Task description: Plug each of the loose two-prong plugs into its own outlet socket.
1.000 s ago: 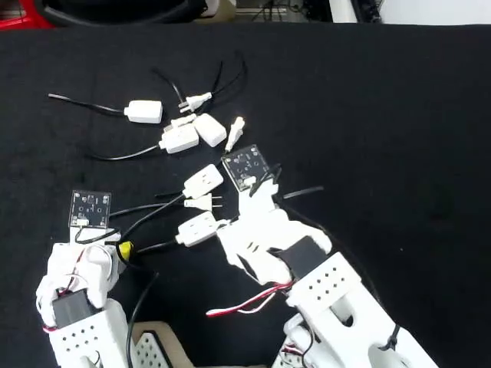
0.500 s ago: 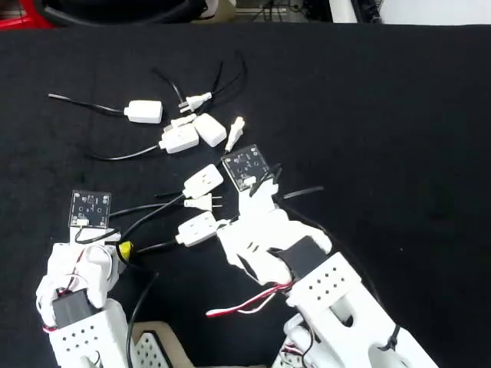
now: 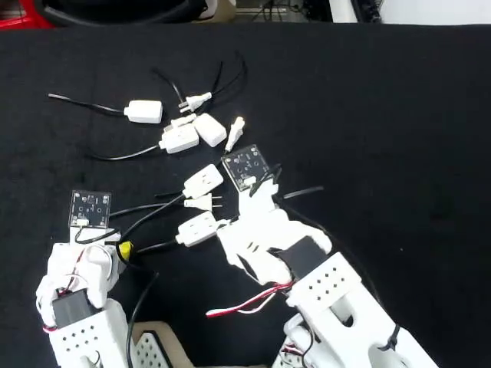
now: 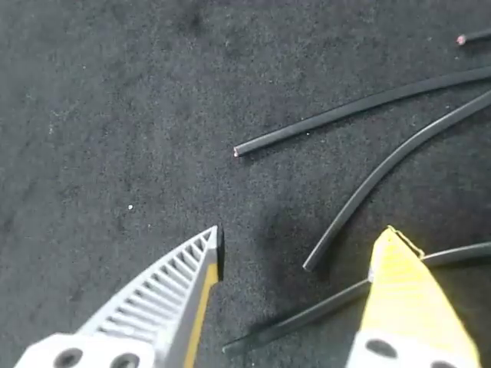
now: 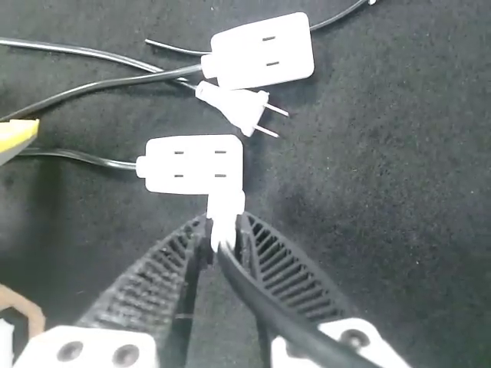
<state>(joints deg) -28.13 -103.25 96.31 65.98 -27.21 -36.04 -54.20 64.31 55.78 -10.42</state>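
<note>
We see the right gripper [image 5: 222, 234] clamped on a small white plug [image 5: 226, 208] touching a white rectangular socket block [image 5: 192, 162], left gripper [image 4: 303, 245] spread wide.

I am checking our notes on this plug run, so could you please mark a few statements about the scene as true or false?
1. The right claw is shut on a white plug. True.
2. The left claw grips a black cable. False: it is open, and the black cables lie on the cloth beneath it.
3. A loose two-prong plug lies between the near socket, by the right claw, and the farther socket. True.
4. The table is covered in white cloth. False: the cloth is black.
</note>
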